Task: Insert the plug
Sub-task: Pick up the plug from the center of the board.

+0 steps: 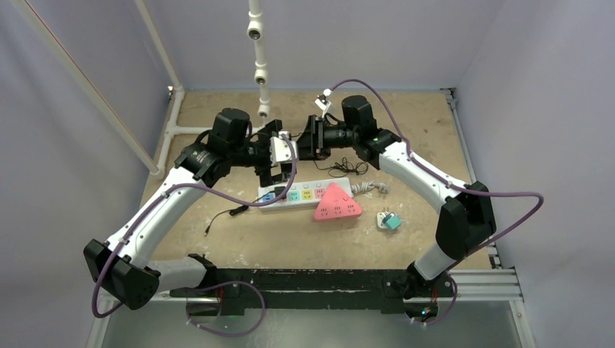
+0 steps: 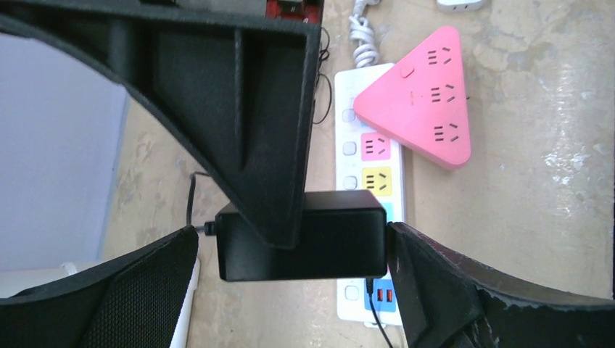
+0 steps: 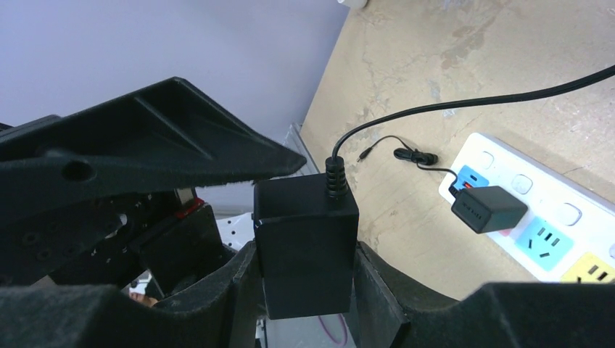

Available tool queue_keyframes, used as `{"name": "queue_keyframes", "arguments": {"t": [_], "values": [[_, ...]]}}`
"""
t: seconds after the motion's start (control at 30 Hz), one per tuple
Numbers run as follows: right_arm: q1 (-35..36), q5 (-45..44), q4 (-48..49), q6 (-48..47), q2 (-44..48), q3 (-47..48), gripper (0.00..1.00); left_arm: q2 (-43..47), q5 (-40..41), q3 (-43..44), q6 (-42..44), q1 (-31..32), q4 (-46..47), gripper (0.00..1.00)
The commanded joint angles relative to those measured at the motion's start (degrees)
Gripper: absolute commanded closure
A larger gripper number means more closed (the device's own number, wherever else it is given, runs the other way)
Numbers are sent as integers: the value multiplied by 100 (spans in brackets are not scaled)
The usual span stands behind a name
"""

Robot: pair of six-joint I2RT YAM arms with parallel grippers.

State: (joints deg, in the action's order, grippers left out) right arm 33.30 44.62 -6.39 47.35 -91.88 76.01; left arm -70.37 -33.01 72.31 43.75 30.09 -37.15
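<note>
Two tools meet above the table (image 1: 420, 130), over the long white power strip with coloured sockets (image 1: 304, 196). Your right tool (image 3: 304, 261) pinches the black boxy plug block (image 3: 304, 210). Your left tool (image 2: 294, 235) sits around the block too, but it is open and does not squeeze. If both pull, the block may twist or drop, and its pins would miss the holes.

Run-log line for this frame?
right hand: shut on black rectangular power adapter | left hand: straddles adapter, grip open | adapter: held over white multi-socket power strip, not inserted
</note>
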Motion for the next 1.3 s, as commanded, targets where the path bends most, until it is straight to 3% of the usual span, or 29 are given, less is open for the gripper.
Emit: {"name": "queue_keyframes", "arguments": {"t": [0.0,0.47,0.77,0.8,0.9,0.97,1.03,1.13,1.27], "values": [[-43,223,276,11,298,34,95,129,397,57,-32,15,54,1],[-48,294,273,24,206,81,95,-203,445,161,73,300,82,3],[-84,362,297,37,156,42,96,-286,759,197,170,301,-33,31],[-84,363,297,37,155,38,96,-311,782,208,169,299,-40,36],[-91,350,284,44,172,20,95,-438,879,286,108,309,-58,65],[-101,349,272,40,184,-10,87,-568,902,392,97,305,-153,80],[-143,306,203,12,219,-51,67,-672,881,474,61,307,-265,98],[-336,238,127,-37,384,-217,42,-717,833,493,53,305,-369,100],[-642,2,-219,-335,670,-384,19,-759,784,468,30,308,-566,100]]}}
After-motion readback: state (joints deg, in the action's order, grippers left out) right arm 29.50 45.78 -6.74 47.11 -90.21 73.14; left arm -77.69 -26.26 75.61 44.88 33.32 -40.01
